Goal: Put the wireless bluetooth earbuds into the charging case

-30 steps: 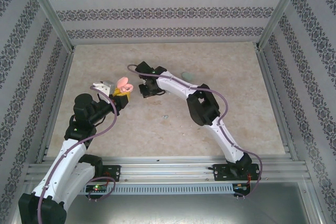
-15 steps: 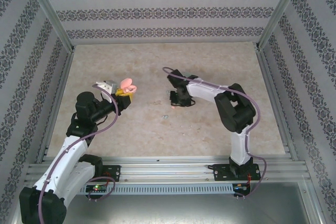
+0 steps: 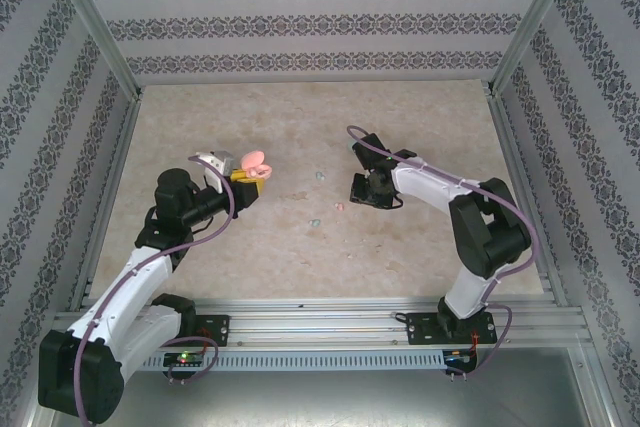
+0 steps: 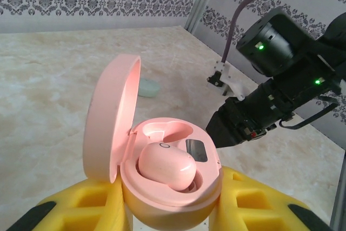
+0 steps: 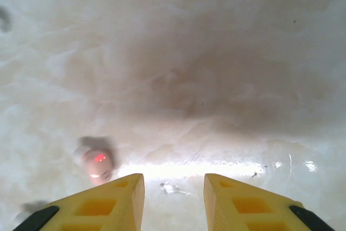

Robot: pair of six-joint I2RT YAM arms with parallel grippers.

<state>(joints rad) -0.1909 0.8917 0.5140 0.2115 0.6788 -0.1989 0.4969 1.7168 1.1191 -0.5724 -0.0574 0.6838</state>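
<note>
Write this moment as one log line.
left gripper: holding open pink case, one bud seated | right gripper: open over table | loose pink bud: on table

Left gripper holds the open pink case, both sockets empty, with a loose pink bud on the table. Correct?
No: the left wrist view shows a pink bud lying in the pink case held by the left gripper. The rest stands.

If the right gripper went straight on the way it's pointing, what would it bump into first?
Most likely the bare table. The right gripper points down at it, jaws open, nothing between them. The pink earbud lies off to the side, so it would probably be missed.
</note>
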